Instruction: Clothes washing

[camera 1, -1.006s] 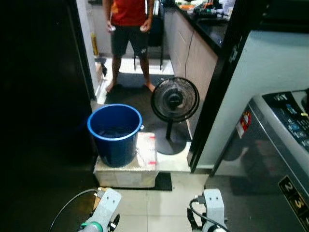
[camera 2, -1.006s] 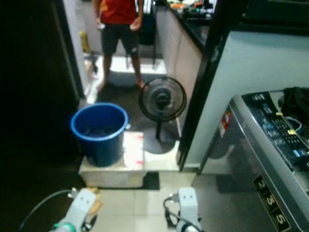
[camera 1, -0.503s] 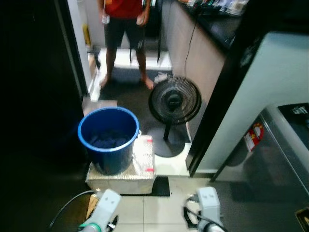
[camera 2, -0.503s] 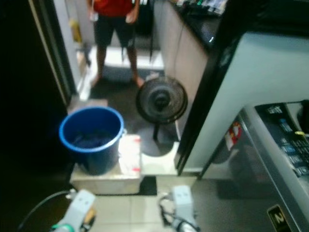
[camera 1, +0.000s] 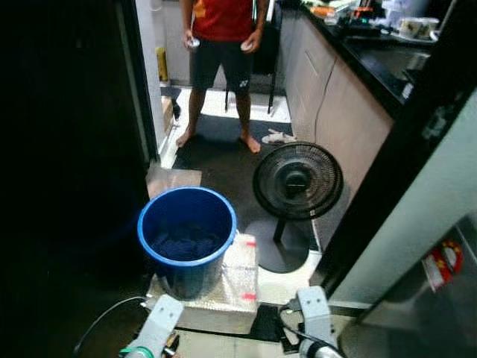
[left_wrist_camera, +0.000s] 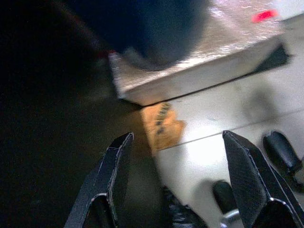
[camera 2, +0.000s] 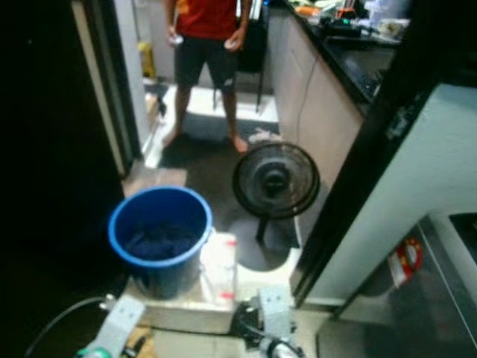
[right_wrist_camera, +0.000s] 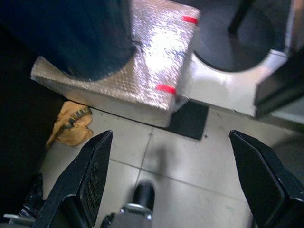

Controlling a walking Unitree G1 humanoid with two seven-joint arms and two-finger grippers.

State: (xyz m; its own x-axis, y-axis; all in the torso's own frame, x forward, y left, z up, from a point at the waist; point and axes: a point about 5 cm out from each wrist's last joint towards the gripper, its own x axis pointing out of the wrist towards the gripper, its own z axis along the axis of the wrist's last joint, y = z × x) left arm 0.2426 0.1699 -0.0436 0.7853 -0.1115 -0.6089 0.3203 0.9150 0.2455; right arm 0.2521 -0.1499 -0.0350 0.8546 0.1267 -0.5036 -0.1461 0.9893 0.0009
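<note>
Dark laundry (camera 1: 182, 242) lies at the bottom of the blue bucket (camera 1: 187, 240), which is perched on a foil-wrapped box (right_wrist_camera: 137, 71) just beside a pedestal fan (camera 1: 297, 181), with a person (camera 1: 222, 45) standing beyond. Both the left gripper (left_wrist_camera: 175, 185) and the right gripper (right_wrist_camera: 171, 178) are held low over the tiled floor, fingers spread wide and empty. A careless reach could tip the bucket off the box or knock the fan, and the yellow rag (right_wrist_camera: 71, 126) on the floor could be caught underfoot.

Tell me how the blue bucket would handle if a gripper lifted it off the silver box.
The blue bucket looks like rigid plastic, so its rim should probably hold shape. Dark clothes lie only in its bottom, so it is likely fairly light. It stands tall on the silver box, near that box's edge, so a sideways push might tip it off.
</note>
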